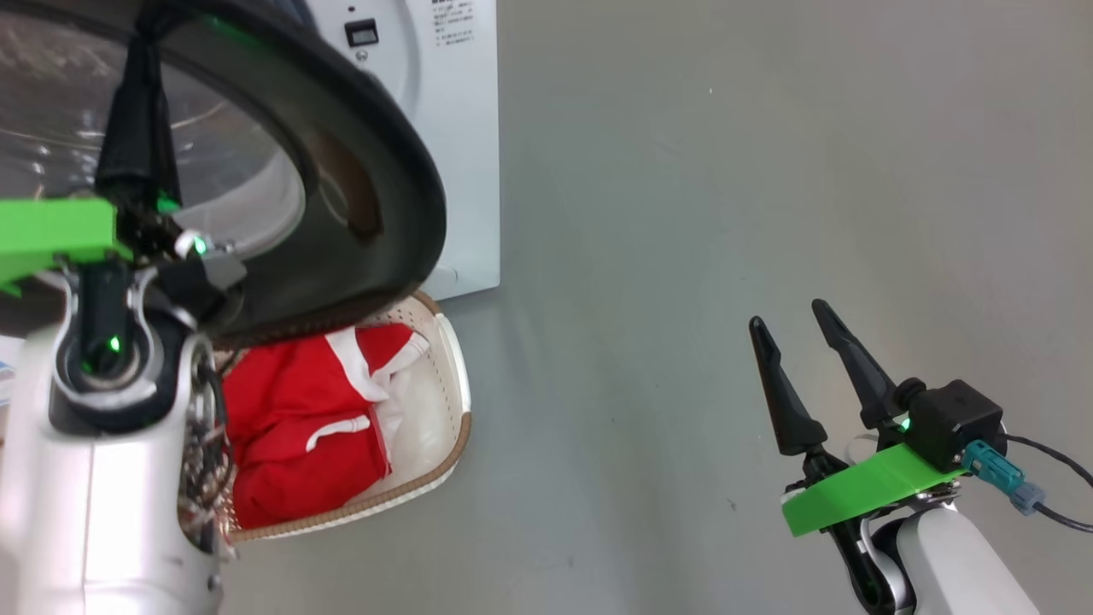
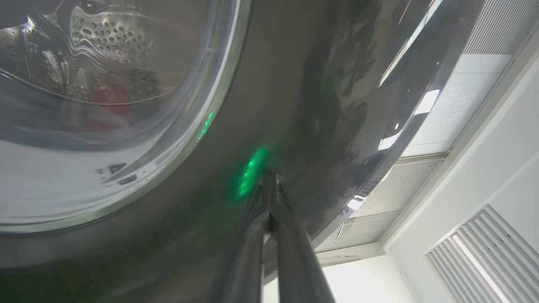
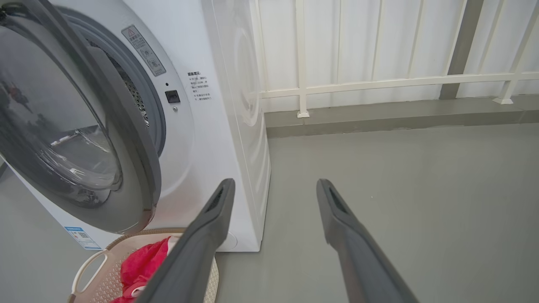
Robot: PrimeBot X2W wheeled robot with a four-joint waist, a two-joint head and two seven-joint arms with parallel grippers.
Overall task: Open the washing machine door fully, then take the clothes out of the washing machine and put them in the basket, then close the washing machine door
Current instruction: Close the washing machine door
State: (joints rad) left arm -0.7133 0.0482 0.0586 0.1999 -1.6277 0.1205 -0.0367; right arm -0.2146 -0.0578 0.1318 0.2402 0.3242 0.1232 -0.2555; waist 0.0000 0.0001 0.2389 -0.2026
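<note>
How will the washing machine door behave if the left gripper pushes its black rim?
The washing machine door probably swings rigidly as one piece. Its glossy rim looks slippery, so the shut left gripper may slide. It hangs above the basket, likely clearing it.

A smooth grey floor (image 1: 726, 213) spreads out before me, bare and evenly lit. At its far edge runs a low grey kerb (image 3: 379, 115) carrying a white railing (image 3: 379, 80) with thin upright bars. Above me, pale ribbed ceiling panels (image 2: 446, 105) meet a white wall with a slatted vent (image 2: 484, 252).
</note>
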